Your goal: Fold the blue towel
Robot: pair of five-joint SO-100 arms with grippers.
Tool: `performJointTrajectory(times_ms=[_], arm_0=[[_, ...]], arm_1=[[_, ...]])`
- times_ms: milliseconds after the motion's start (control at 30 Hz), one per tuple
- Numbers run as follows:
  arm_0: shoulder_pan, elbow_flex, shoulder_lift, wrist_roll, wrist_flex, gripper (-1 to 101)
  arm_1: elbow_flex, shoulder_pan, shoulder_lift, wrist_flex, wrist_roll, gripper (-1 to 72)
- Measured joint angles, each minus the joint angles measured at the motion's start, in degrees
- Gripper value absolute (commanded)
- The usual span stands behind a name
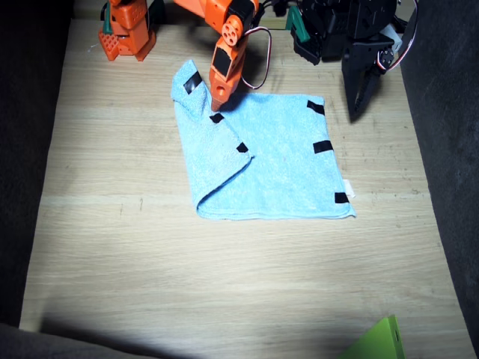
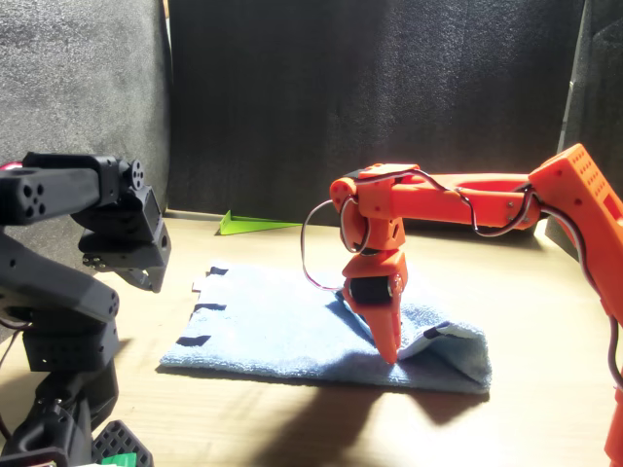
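The blue towel lies flat on the wooden table, its left part folded over toward the middle, with black tape strips along the folded edge and the right edge. My right gripper, orange, points straight down at the folded edge near the far side. Its jaws look closed on that edge, which rises a little beside the tip. The towel shows this raised flap in the front view. My left gripper, black, hangs shut above the bare table just past the towel's far right corner, holding nothing.
A bright green flat piece lies at the near right edge of the table. The orange base and black base stand along the far edge. Dark cloth walls surround the table.
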Motion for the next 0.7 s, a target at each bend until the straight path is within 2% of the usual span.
performJointTrajectory(times_ms=[100, 300, 700], arm_0=[[0.0, 0.0, 0.0, 0.0, 0.0, 3], [0.1, 1.0, 1.1, 0.0, 0.0, 4], [-0.1, 1.1, 1.1, 0.0, -0.7, 4]], arm_1=[[0.3, 1.4, 1.8, 0.0, -1.2, 24.6], [0.4, -0.2, 7.6, 0.0, -2.4, 27.2], [0.1, -10.3, 16.4, 0.8, -1.8, 26.3]])
